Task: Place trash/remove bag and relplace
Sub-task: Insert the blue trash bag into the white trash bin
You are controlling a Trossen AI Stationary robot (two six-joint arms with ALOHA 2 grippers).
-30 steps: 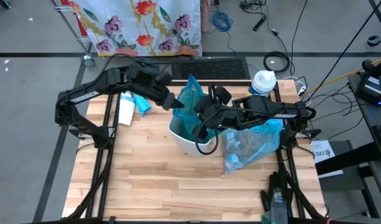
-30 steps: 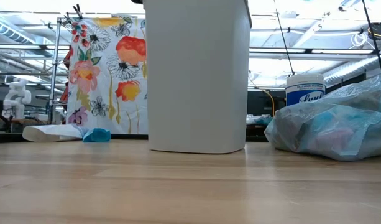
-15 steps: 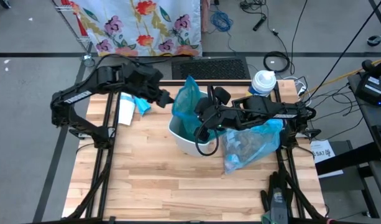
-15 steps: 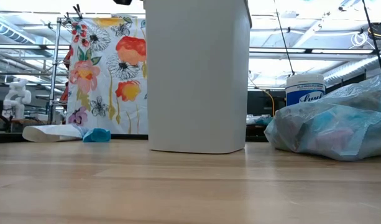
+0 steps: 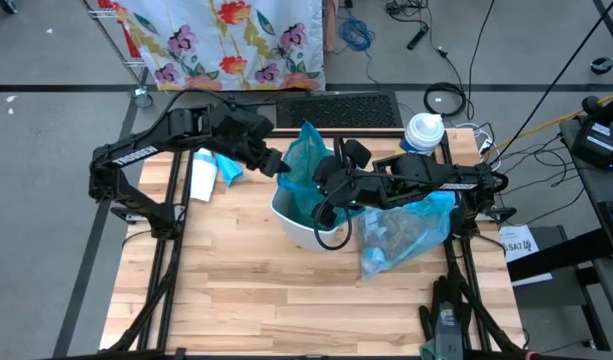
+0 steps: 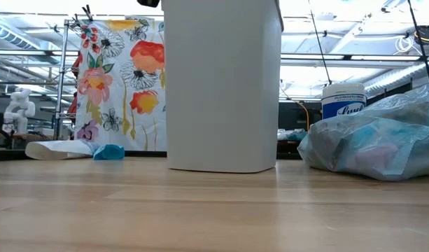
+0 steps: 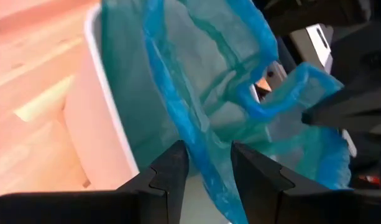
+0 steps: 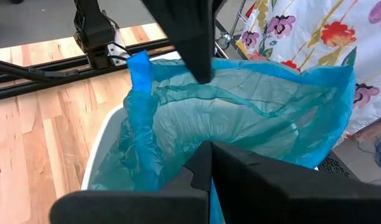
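The teal bag (image 5: 308, 160) stands upright in the white bin (image 5: 311, 228) at table centre, long axis vertical, mouth up, its peak rising at the bin's far-left rim. Left gripper (image 5: 276, 163) sits at that left edge w/ fingers (image 7: 171, 177) parted, film running between them (not pinched). Right gripper (image 5: 328, 186) is over the bin's right side, fingers closed on the bag's rim. The low view shows only the bin's wall, plus the full pale-blue bag (image 6: 378, 143) lying to its right.
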